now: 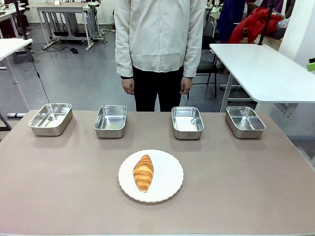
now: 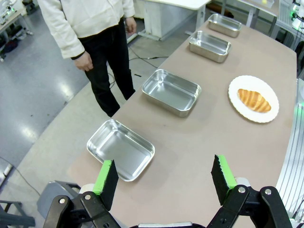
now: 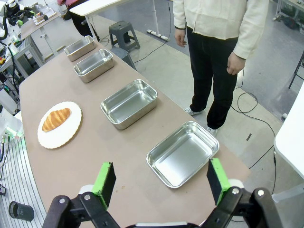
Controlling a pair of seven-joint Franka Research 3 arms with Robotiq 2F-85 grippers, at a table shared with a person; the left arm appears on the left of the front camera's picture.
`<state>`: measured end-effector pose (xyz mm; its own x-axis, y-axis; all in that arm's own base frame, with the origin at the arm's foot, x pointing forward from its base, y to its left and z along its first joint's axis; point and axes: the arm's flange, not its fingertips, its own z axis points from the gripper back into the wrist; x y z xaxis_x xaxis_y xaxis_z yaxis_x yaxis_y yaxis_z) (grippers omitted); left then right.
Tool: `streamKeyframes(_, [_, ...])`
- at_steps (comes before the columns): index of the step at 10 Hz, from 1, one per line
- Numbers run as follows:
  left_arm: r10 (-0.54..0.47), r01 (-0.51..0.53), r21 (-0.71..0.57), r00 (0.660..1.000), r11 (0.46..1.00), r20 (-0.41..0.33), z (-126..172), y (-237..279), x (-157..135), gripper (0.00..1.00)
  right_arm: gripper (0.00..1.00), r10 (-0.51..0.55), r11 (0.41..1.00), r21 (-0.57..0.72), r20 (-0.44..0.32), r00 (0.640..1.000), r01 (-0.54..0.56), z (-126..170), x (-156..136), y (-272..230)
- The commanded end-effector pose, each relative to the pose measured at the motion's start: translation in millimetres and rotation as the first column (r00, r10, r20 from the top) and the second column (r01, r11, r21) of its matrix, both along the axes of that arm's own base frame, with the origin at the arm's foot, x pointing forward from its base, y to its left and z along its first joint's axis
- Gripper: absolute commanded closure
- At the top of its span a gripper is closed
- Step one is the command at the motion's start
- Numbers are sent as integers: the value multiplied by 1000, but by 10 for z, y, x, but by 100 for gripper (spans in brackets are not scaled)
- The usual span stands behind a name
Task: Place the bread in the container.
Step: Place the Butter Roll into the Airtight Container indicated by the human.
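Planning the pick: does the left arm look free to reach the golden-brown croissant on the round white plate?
Probably yes: nothing stands between the open left gripper and the golden-brown croissant, which lies uncovered on the round white plate.

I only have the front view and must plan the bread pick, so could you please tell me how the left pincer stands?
Observer: The left pincer is open and empty, pointing down at the table near the leftmost pan.
Operator: Thank you; and the right pincer?
Observer: The right pincer is open and empty too, with the rightmost pan framed between its fingers.
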<state>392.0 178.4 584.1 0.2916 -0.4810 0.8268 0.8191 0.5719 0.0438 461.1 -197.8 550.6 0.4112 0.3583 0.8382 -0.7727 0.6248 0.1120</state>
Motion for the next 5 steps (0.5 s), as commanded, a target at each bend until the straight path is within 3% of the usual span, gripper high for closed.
streamKeyframes(1, [-12,12,2,1000,1000,10,5,2,-13,0,0,0,1000,2,4,1000,0,9,2,6])
streamKeyframes(5, [-12,12,2,1000,1000,10,5,2,-13,0,0,0,1000,2,4,1000,0,9,2,6])
